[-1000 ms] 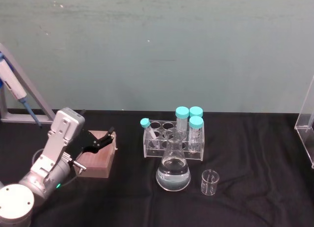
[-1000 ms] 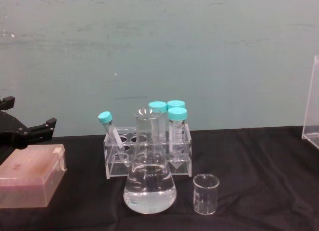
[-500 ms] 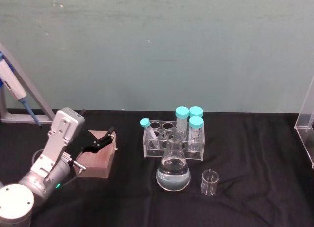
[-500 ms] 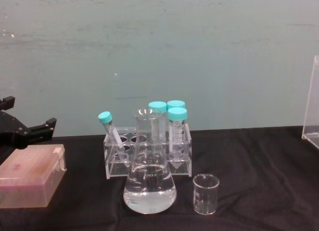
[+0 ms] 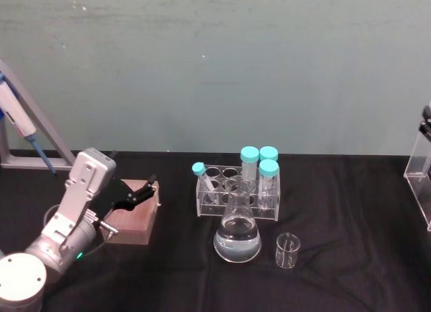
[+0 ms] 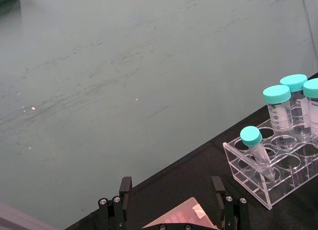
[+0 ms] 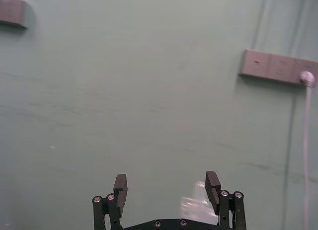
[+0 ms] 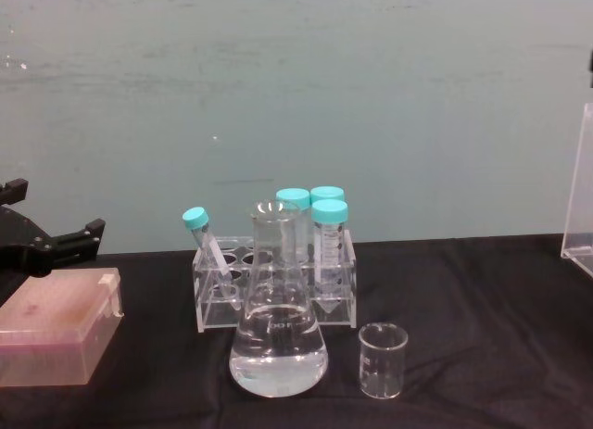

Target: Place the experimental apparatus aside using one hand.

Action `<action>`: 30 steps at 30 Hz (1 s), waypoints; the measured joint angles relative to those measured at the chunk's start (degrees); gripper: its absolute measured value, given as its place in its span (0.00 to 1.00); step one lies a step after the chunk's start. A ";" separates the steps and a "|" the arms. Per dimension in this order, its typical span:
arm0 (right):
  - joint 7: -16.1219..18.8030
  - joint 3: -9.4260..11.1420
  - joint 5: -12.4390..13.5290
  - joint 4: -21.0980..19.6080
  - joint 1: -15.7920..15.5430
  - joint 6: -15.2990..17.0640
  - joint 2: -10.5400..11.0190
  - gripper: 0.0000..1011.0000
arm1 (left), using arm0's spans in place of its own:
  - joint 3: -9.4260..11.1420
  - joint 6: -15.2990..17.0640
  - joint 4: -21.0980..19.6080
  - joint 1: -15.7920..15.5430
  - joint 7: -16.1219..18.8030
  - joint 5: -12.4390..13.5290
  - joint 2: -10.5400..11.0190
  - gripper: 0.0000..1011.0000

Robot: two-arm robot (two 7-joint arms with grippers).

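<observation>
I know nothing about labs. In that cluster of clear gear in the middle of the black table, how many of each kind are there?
Teal-capped tubes: 4
Clear tube rack: 1
Conical flask: 1
Small beaker: 1
Total: 7

A black-covered table (image 5: 350,285) carries five things. A pinkish box (image 5: 131,226) sits at the left. Near the middle stands a clear rack (image 5: 217,193) with four teal-capped tubes (image 5: 250,165). A flask (image 5: 238,236) with clear liquid stands just before the rack. A small beaker (image 5: 287,251) stands beside the flask on the right. A clear acrylic piece (image 5: 420,180) stands at the right edge.
</observation>
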 joint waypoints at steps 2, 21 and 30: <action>1.08 -0.70 0.14 -0.17 0.12 -0.51 0.28 0.99 | 0.00 0.00 0.00 0.00 0.00 0.00 0.00 0.99; 12.94 -7.61 7.92 2.61 2.83 0.16 1.98 0.99 | 0.00 0.00 0.00 0.00 0.00 0.00 0.00 0.99; 18.70 -11.03 12.52 4.36 3.45 2.87 2.65 0.99 | 0.00 0.00 0.00 0.00 0.00 0.00 0.00 0.99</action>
